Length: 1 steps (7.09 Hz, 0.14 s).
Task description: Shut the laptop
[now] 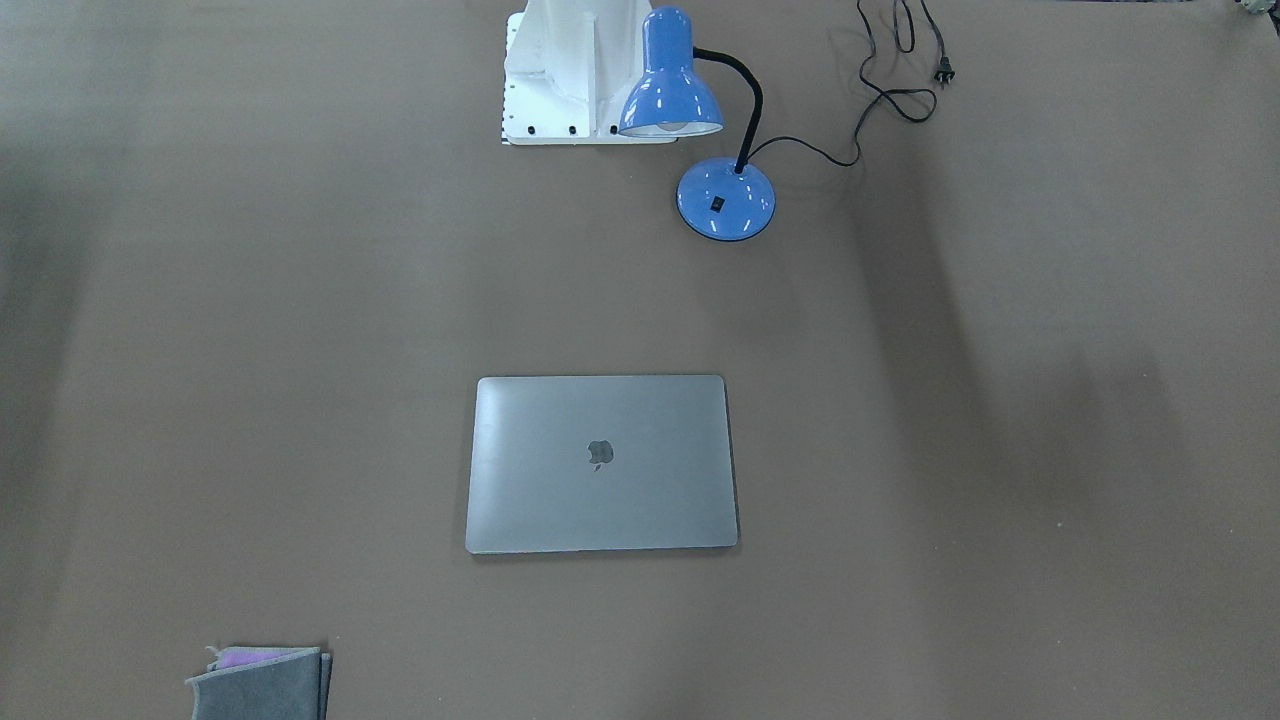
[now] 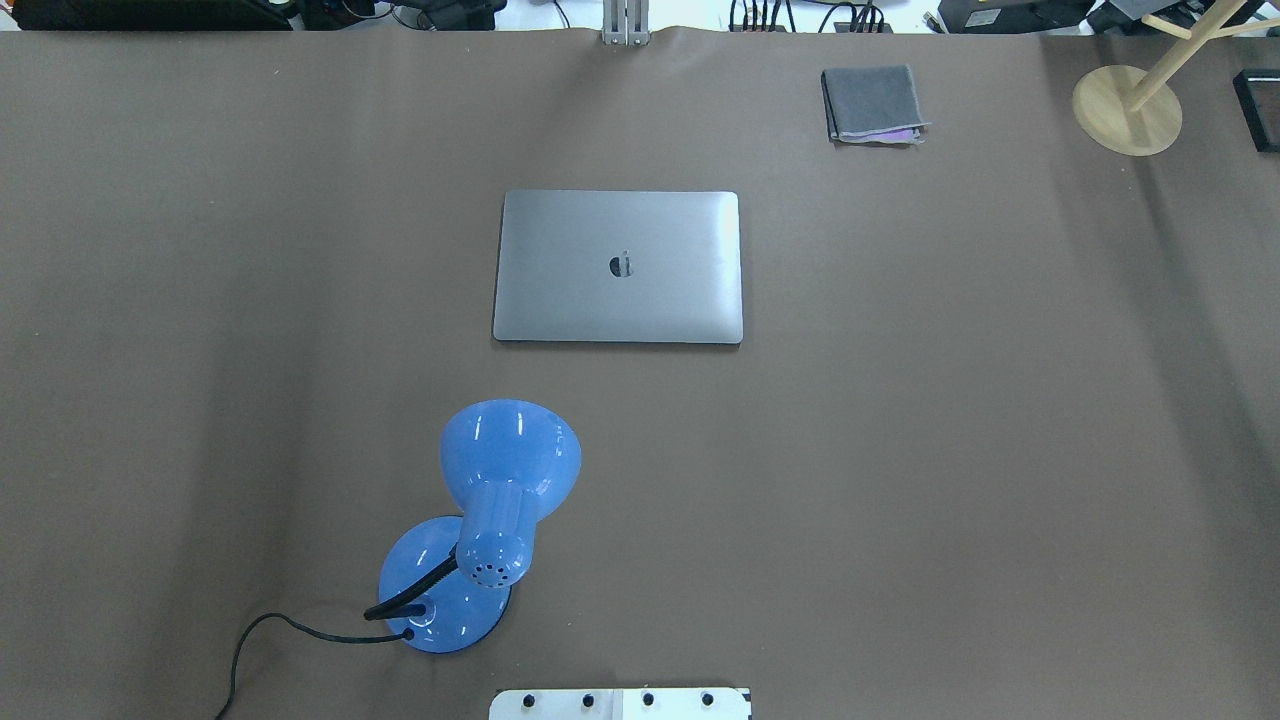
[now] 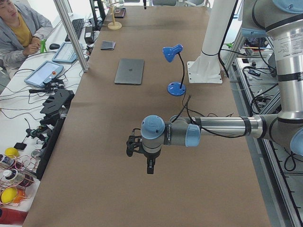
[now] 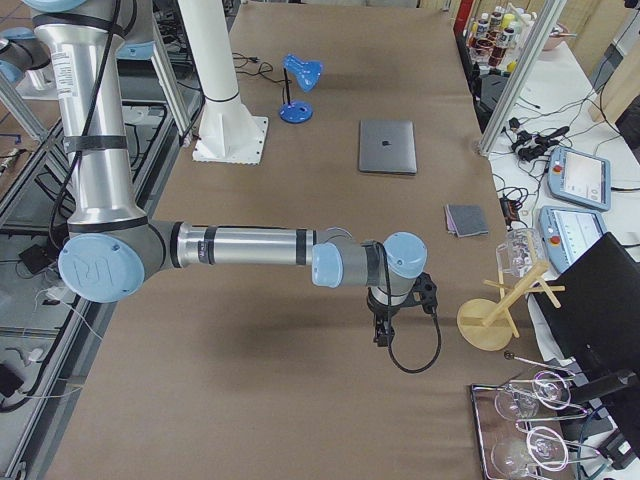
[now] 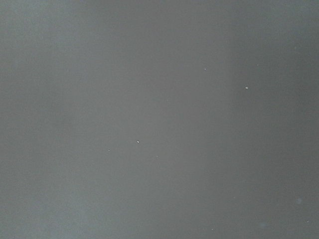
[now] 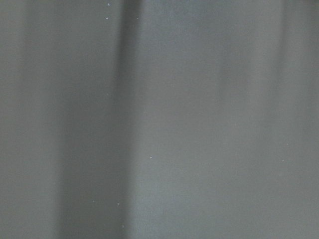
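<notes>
The space-grey laptop [image 2: 618,267] lies flat in the middle of the brown table with its lid down and the dark apple logo facing up; it also shows in the front view [image 1: 601,463] and both side views [image 3: 129,71] [image 4: 387,146]. My left gripper [image 3: 149,168] hangs over the table's left end, far from the laptop; I cannot tell whether it is open or shut. My right gripper [image 4: 380,335] hangs over the table's right end, also far from the laptop; I cannot tell its state. Both wrist views show only bare table surface.
A blue desk lamp [image 2: 480,520] stands between the robot's base [image 2: 620,704] and the laptop, its cord [image 2: 270,640] trailing left. A folded grey cloth [image 2: 872,104] lies at the far right. A wooden stand [image 2: 1128,108] is at the far right corner.
</notes>
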Motion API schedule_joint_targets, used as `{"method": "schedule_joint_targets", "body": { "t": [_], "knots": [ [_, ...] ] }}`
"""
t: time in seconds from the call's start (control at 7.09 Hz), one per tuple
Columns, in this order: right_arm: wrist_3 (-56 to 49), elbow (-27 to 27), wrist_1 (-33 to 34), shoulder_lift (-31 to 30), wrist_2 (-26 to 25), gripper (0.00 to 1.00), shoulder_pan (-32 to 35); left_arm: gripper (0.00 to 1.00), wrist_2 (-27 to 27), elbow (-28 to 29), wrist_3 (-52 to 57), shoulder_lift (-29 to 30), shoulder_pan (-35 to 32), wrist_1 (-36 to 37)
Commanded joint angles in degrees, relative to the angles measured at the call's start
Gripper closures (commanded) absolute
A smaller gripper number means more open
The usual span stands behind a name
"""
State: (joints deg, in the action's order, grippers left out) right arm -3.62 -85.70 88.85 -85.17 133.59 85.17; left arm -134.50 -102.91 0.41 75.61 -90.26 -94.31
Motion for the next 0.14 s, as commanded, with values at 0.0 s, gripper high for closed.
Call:
{"method": "schedule_joint_targets", "body": {
  "t": [0.0],
  "knots": [
    [0.02,-0.26,0.01,0.00,0.00,0.00,0.09,0.02,0.03,0.17,0.29,-0.02,0.00,0.00]
  ]
}}
